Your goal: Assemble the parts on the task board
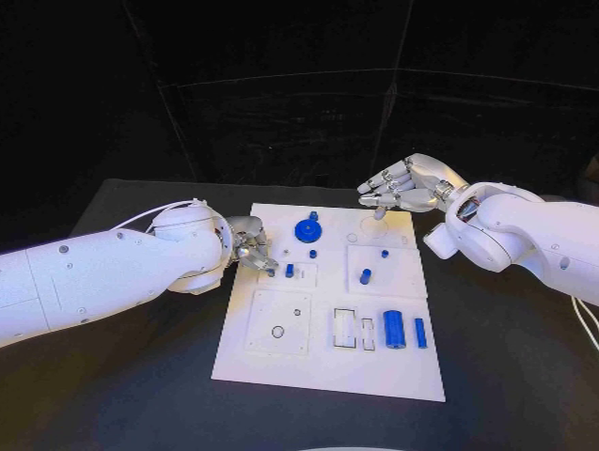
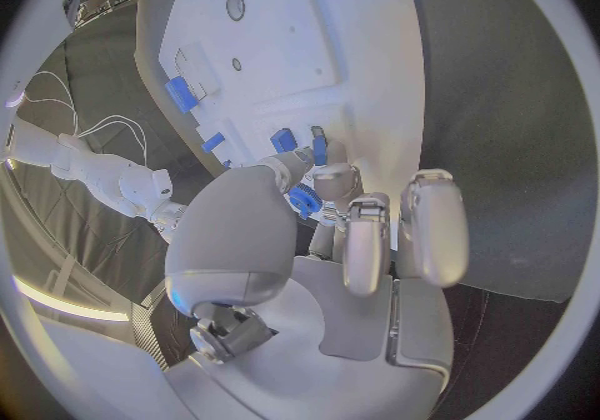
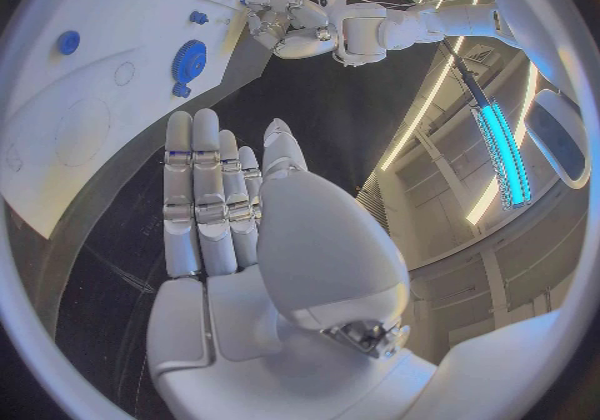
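The black tabletop point(image 1: 516, 376) has a matte, cloth-like surface and carries the task board point(image 1: 329, 362), a flat white rectangular plate lying in the middle of it. The left arm point(image 1: 83, 277), smooth glossy white shells, reaches to the board's left edge; the right arm point(image 1: 557, 240) hangs over the board's far right corner.

The left hand point(image 1: 252, 246), silver and jointed, sits at the board's left edge with its fingertips drawn together around a small upright blue peg point(image 1: 290, 271); whether they actually grip it, I cannot tell. The right hand point(image 1: 405, 186) hovers above the far edge with its fingers straight and side by side, holding nothing.

On the board, a round blue toothed gear point(image 1: 308, 228) stands near the far edge. A blue cylinder point(image 1: 396, 329) and a slimmer blue bar point(image 1: 420, 333) lie side by side near the right edge, beside two rectangular slots point(image 1: 354, 330). Another short blue peg point(image 1: 366, 276) stands on the raised square right of centre.
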You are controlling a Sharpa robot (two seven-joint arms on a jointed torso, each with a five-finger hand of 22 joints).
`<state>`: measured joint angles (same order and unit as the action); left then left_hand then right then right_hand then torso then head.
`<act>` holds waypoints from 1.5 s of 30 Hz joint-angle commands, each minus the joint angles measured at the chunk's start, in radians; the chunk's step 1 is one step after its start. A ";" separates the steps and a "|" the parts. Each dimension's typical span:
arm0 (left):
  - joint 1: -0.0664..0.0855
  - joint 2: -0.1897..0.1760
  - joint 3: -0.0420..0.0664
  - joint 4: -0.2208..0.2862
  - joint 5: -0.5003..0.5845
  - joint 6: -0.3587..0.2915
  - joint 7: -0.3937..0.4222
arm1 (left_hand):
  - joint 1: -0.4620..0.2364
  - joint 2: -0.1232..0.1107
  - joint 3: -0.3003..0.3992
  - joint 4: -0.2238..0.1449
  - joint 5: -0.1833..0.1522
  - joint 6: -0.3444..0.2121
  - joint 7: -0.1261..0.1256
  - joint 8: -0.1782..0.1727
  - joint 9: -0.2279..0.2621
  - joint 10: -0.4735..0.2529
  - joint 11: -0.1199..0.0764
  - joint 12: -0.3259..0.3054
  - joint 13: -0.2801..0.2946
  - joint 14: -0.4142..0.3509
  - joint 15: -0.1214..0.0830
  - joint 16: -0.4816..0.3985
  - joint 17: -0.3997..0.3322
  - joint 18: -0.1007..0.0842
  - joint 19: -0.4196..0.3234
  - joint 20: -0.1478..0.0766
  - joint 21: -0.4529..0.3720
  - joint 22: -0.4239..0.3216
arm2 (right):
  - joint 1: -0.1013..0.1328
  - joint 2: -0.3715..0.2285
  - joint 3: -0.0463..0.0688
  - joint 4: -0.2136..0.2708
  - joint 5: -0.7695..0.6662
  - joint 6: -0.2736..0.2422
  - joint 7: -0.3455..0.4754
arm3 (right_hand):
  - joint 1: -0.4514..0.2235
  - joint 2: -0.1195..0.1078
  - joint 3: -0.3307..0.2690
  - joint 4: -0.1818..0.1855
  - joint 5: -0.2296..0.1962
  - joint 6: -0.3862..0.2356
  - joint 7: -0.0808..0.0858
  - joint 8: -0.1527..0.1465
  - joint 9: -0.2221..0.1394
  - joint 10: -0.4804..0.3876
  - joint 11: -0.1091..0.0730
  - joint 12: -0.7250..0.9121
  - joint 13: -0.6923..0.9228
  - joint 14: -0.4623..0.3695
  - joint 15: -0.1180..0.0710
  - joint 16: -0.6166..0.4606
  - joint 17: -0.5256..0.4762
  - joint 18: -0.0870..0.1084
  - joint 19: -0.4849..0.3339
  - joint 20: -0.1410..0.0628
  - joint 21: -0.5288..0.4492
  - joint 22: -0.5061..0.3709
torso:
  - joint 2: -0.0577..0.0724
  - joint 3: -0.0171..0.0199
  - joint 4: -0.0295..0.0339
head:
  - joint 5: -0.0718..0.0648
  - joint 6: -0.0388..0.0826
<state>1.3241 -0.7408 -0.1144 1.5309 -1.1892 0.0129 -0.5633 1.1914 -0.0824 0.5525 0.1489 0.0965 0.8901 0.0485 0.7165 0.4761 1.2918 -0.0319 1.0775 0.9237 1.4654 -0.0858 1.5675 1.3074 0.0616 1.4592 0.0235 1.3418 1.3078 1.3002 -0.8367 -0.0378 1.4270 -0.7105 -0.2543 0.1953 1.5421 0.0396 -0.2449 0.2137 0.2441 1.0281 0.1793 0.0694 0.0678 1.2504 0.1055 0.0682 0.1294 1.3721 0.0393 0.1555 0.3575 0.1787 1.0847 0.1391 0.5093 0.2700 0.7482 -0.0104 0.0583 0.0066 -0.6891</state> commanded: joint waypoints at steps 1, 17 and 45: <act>-0.002 0.001 -0.002 0.001 -0.008 0.028 -0.017 | -0.001 0.010 0.099 -0.095 0.006 0.001 -0.008 0.005 0.002 0.008 0.001 0.003 0.001 0.105 -0.002 0.003 0.263 0.001 0.017 -0.001 0.003 0.013 | 0.002 0.000 0.000 0.003 0.001 0.007 0.009 | -0.006 0.006 -0.002 -0.006 0.003 -0.009 -0.001 0.001 0.000 -0.004 -0.001 -0.003 -0.001 -0.007 0.000 -0.007 -0.001 0.004 -0.001 0.007 -0.006 -0.001 | 0.000 -0.0002 0.0006 | -0.002 -0.002; -0.002 -0.004 -0.002 0.015 -0.008 0.060 -0.025 | -0.002 0.004 0.104 -0.101 0.005 0.002 -0.009 0.006 0.003 0.011 0.000 0.007 0.004 0.105 -0.002 0.003 0.263 0.000 0.018 -0.001 0.005 0.015 | 0.002 -0.001 0.000 0.002 0.001 0.008 0.009 | -0.007 0.007 -0.002 -0.006 0.003 -0.009 -0.001 0.001 0.000 -0.004 -0.001 -0.003 -0.002 -0.006 0.000 -0.008 -0.001 0.004 0.000 0.007 -0.007 -0.002 | 0.000 -0.0004 0.0003 | -0.002 -0.005; -0.002 0.019 -0.003 -0.015 0.006 0.081 -0.033 | -0.123 -0.041 -0.010 -0.026 -0.003 0.036 -0.018 0.008 -0.002 0.020 -0.006 0.017 0.012 0.105 -0.007 0.003 0.263 -0.002 0.020 -0.005 0.008 0.025 | 0.002 -0.001 0.000 0.005 0.001 0.007 0.008 | -0.007 0.007 -0.002 -0.006 0.003 -0.009 -0.001 0.001 0.000 -0.004 -0.001 -0.003 -0.002 -0.006 0.000 -0.009 -0.001 0.004 0.000 0.007 -0.007 -0.002 | 0.000 0.0001 0.0000 | -0.004 -0.010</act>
<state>1.3250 -0.7236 -0.1147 1.5158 -1.1906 0.0626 -0.5835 1.0754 -0.1241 0.5459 0.1243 0.0971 0.9219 0.0303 0.7294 0.4750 1.3082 -0.0415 1.0880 0.9351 1.4654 -0.0858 1.5675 1.3074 0.0616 1.4626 0.0201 1.3457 1.3076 1.3002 -0.8375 -0.0379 1.4287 -0.7105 -0.2527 0.1956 1.5380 0.0438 -0.2477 0.2109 0.2440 1.0282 0.1793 0.0694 0.0678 1.2504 0.1055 0.0682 0.1287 1.3721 0.0393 0.1507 0.3578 0.1786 1.0847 0.1391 0.5052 0.2689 0.7479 -0.0101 0.0585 0.0030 -0.6982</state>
